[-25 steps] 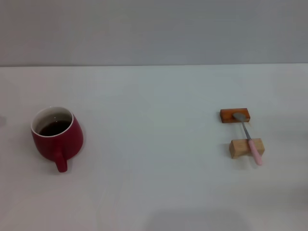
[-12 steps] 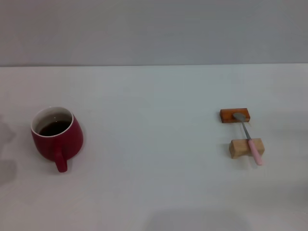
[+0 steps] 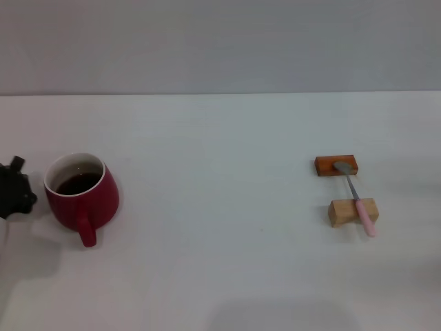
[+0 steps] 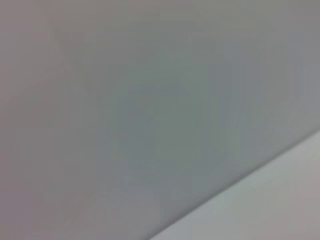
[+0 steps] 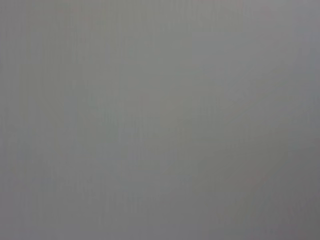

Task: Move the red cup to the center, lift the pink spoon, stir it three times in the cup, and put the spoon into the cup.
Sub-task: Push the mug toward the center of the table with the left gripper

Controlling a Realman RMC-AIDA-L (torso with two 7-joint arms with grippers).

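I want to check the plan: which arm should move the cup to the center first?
Left, probably. The left gripper is already at the table's left edge, right beside the cup, which sits on the left. The right arm is out of view, and the spoon lies far to the right.

left gripper (image 3: 14, 187): I see it cut off by the head view's edge, just beside the red cup (image 3: 81, 196); fingers unreadable.
right gripper: out of my sight.
wrist views: blank grey blur.
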